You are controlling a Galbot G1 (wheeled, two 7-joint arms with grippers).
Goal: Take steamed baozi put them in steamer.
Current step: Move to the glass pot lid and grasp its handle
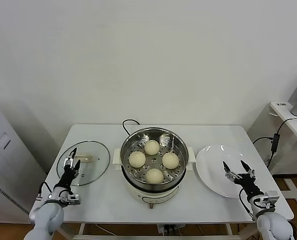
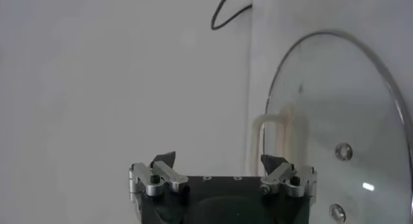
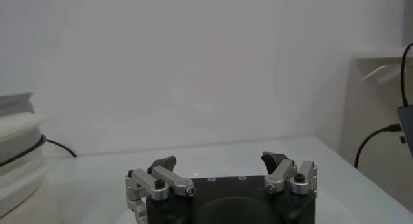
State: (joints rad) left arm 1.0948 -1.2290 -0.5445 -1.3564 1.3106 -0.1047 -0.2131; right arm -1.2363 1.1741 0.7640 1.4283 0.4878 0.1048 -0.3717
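Held above the table's [image 1: 103, 200] near corners, both arms sit parked, one per side, wrists bent up so the fingers point away from the robot.

L gripper [image 1: 71, 160] is at the front left, over the near edge of the glass lid [image 1: 84, 162]. Its jaws are spread wide and nothing is between them; in the left wrist view the gripper [image 2: 219, 162] shows two finger tips well apart, w/ the lid [image 2: 335, 128] and its pale handle [image 2: 271, 138] just beyond. The tips don't touch the glass.

R gripper [image 1: 237, 168] is at the front right, over the near part of the white plate [image 1: 213, 167]. Jaws also fully apart, holding nothing. In the right wrist view the gripper [image 3: 219, 162] faces bare tabletop, w/ the steamer's [image 3: 19, 154] side and its black cord [image 3: 61, 148] off at the frame edge.

Count: 4 baozi [image 1: 152, 147], all inside the steamer [image 1: 181, 150], which stands mid-table between lid and plate. They lie on the perforated tray in a diamond: one far, one near, one left, one right, close but apart. 1 steamer, 1 lid, 1 plate; plate has no buns on it. The cord [image 1: 128, 122] runs from behind the steamer toward the wall. 2 grippers, neither touching a bun or the steamer.
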